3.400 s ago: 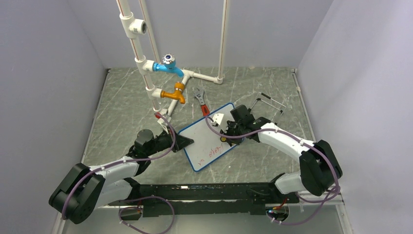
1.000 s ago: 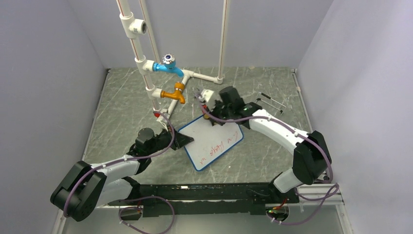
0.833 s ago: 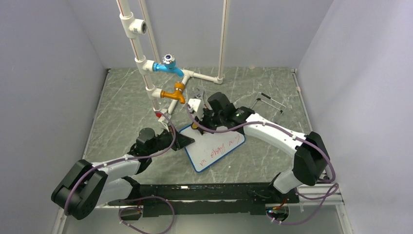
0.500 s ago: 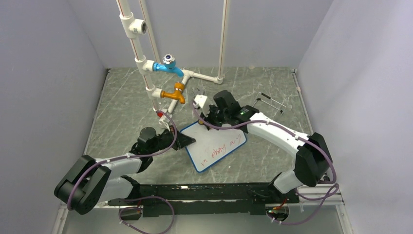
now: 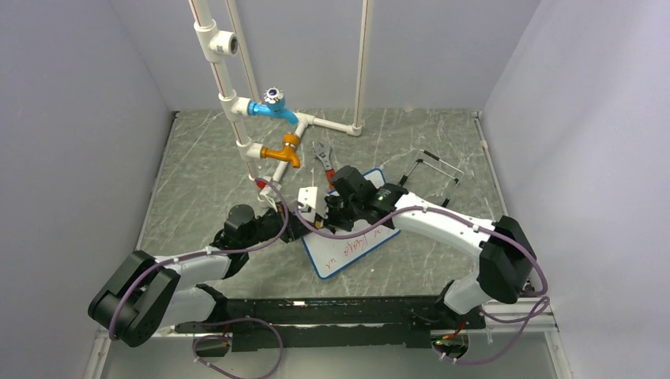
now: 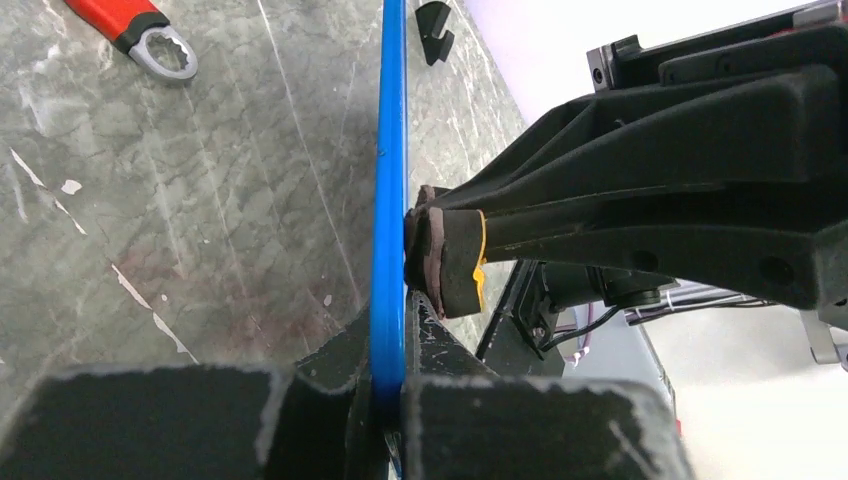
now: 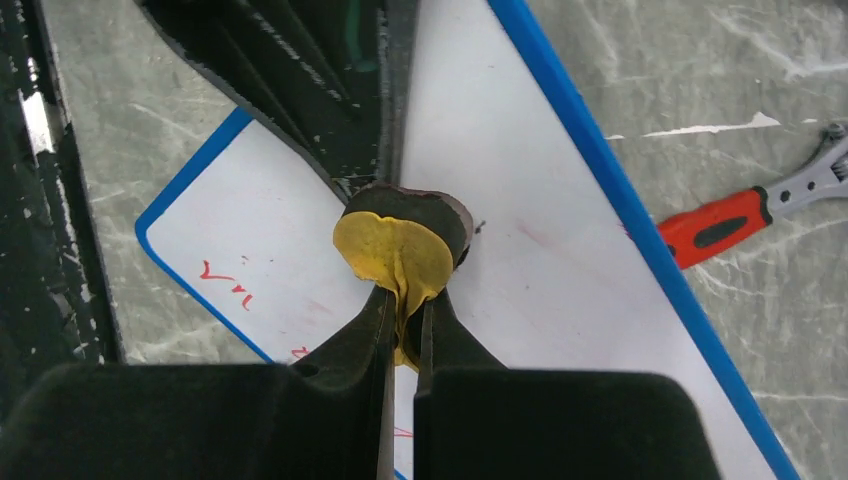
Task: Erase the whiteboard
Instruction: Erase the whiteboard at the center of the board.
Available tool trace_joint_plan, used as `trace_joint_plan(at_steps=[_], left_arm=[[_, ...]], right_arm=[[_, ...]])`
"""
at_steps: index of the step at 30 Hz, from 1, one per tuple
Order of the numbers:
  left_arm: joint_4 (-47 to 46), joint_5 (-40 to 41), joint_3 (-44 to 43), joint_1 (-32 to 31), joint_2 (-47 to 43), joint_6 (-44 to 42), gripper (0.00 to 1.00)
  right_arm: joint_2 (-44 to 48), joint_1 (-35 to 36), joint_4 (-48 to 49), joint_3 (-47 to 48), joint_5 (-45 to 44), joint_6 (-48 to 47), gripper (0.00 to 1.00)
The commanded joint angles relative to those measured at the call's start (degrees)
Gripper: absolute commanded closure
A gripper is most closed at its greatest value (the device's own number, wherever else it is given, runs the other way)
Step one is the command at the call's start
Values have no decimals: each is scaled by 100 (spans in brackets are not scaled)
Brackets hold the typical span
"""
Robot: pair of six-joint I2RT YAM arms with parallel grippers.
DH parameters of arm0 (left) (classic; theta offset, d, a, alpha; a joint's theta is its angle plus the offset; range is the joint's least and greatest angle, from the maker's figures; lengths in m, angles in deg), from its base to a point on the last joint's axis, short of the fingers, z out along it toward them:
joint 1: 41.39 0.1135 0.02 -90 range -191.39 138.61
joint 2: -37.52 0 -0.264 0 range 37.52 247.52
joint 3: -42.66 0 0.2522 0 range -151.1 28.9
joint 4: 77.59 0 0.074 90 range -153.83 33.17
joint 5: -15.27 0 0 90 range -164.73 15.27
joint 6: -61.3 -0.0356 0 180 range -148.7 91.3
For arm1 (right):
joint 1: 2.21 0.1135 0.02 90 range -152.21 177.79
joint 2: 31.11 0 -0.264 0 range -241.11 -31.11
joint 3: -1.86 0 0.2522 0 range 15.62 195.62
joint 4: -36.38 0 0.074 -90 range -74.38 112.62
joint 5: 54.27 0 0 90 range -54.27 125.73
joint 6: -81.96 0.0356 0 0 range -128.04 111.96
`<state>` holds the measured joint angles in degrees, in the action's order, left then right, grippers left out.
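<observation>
From above, the whiteboard [image 5: 351, 251] sits just nearer than the wrench [image 5: 322, 156]. Left wrist: the left gripper [image 6: 386, 375] clamps the whiteboard's blue edge, short of the wrench. Right wrist: the right gripper [image 7: 402, 335] pinches a yellow pad [image 7: 400, 255] against the whiteboard.

One whiteboard [image 5: 336, 259], blue-framed, mid-tabletop [image 5: 197, 181]. One wrench [image 5: 322, 159], red-handled, just beyond whiteboard toward far edge. One white pipe frame [image 5: 215, 55] at far edge, carrying two taps: blue tap [image 5: 272, 106], orange tap [image 5: 283, 151]. One yellow-and-dark pad [image 7: 400, 245]. Thin dark rods [image 5: 439, 162] toward far right corner: at least two, exact count unclear. Two arms: left arm [image 5: 190, 264], right arm [image 5: 442, 221]. Two grippers: left gripper [image 6: 390, 375], right gripper [image 7: 402, 335].
</observation>
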<state>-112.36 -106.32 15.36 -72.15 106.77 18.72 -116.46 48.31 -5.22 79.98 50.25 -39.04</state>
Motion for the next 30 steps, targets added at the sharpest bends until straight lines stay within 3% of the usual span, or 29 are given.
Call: trace_joint_plan(at_steps=[1, 6, 10, 15, 23, 27, 30], left_arm=[[-1239, -272, -314, -109, -265, -90, 100], [-1083, -9, -170, -92, -645, -321, 100], [-891, 189, -92, -33, -941, -523, 100], [-1049, 230, -140, 130, -854, -425, 100], [-1876, 309, -44, 222, -383, 83, 100], [-1774, 332, -66, 217, -377, 60, 100], [-1737, 289, -70, 219, -386, 69, 100]], right_arm=[[33, -64, -16, -25, 381, -107, 100], [539, -1262, 238, -513, 477, 14, 100], [1048, -1637, 601, -1391, 43, -278, 100], [1211, -1567, 659, -1566, 294, -246, 100], [767, -279, 415, -1278, 533, -263, 100], [862, -359, 623, -1257, 40, -66, 100], [949, -924, 1064, -1344, -586, 234, 100]])
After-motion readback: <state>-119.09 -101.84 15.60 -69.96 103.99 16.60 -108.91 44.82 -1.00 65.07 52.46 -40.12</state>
